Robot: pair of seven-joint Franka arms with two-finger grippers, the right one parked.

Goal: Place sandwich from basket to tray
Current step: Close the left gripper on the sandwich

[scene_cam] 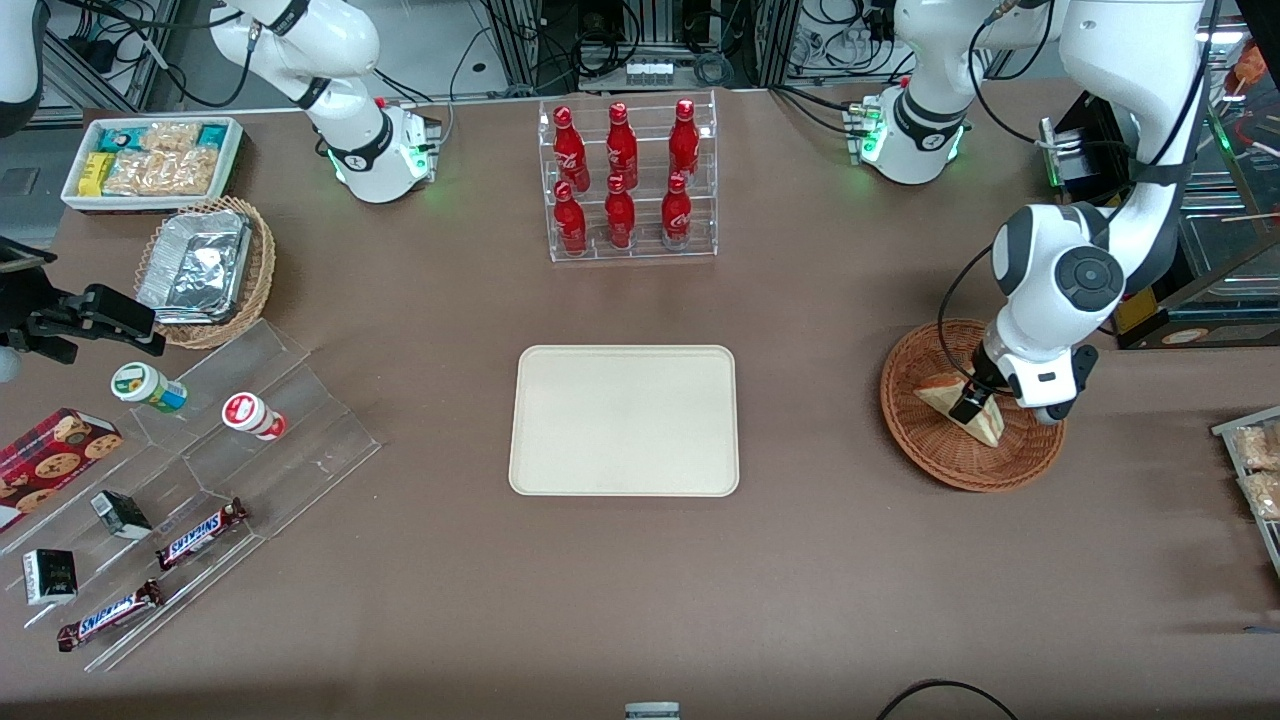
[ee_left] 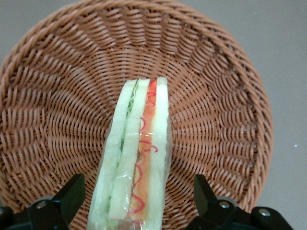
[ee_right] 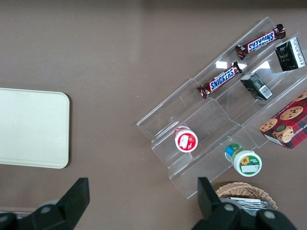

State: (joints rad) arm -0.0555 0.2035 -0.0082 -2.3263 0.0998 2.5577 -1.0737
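The sandwich [scene_cam: 940, 396] is a clear-wrapped wedge standing on its edge in the reddish-brown wicker basket [scene_cam: 925, 455] toward the working arm's end of the table. In the left wrist view the sandwich [ee_left: 139, 153] shows its red, orange and green filling against the basket's weave [ee_left: 220, 96]. My left gripper [scene_cam: 975, 405] is above the basket and is open. Its fingers [ee_left: 72, 194] are still over the sandwich, and the gripper [ee_left: 138, 188] holds nothing. The cream tray [scene_cam: 625, 420] lies bare at the table's middle; it also shows in the right wrist view [ee_right: 33, 127].
A clear rack of red bottles [scene_cam: 627, 180] stands farther from the camera than the tray. A stepped acrylic stand [scene_cam: 200, 470] with snack bars, a tan basket of foil containers [scene_cam: 205, 270] and a white snack bin [scene_cam: 155, 160] lie toward the parked arm's end.
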